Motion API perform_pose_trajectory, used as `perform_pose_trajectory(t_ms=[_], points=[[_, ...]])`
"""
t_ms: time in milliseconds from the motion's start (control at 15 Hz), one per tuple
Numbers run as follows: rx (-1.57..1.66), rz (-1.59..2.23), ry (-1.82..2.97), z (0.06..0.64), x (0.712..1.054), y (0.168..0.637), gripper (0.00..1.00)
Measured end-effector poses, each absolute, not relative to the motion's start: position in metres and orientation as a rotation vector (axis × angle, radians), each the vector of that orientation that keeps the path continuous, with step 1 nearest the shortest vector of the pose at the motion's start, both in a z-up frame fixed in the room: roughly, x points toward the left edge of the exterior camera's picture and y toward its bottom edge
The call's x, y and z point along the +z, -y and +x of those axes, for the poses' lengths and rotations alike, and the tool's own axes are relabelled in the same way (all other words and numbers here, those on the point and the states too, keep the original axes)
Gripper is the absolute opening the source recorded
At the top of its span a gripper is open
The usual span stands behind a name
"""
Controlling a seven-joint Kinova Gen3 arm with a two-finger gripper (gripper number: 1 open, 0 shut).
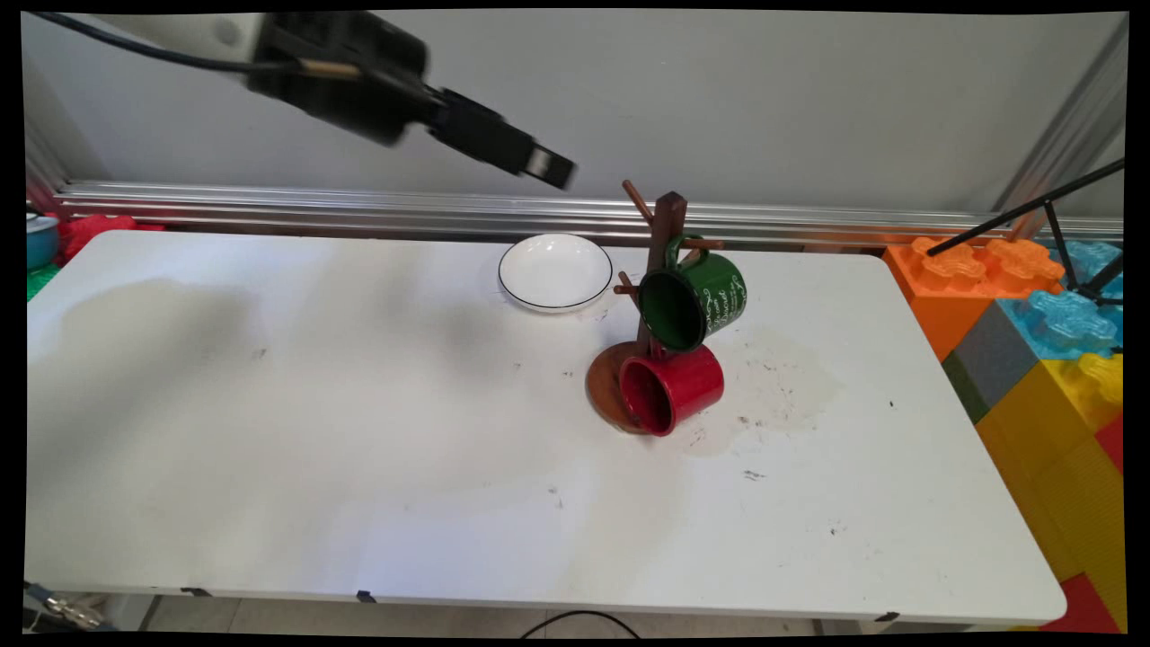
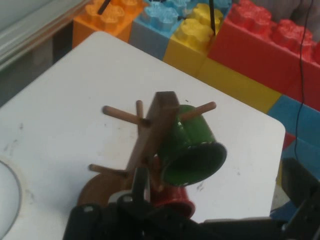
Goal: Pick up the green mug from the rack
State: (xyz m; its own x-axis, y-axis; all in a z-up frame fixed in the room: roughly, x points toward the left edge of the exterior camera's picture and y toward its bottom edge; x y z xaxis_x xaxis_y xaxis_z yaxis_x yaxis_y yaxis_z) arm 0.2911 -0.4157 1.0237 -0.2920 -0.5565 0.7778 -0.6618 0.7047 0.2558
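While raised high and tilted down toward the mug tree [image 1: 662, 270], gripper [image 1: 550, 168] up left of it, jaws fully open, green mug [image 1: 701, 299] hanging there, red mug [image 1: 672, 388] at its base.

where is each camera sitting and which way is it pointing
Main view: fixed above the table's near side, looking down across the white table at the wall; the end effector shows at upper left.
Hand view: on the hand, looking down at the mug tree; black linkage rises from the bottom.
Both show the mug tree, green mug, red mug and white plate.
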Motion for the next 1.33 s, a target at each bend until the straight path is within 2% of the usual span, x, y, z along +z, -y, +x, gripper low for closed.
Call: perform_pose_trajectory(t_ms=[667, 1333], points=[[0.096, 1.084, 1.936, 0.200, 0.990, 0.393, 1.00], [0.069, 1.185, 1.880, 0.160, 0.956, 0.381, 1.00]])
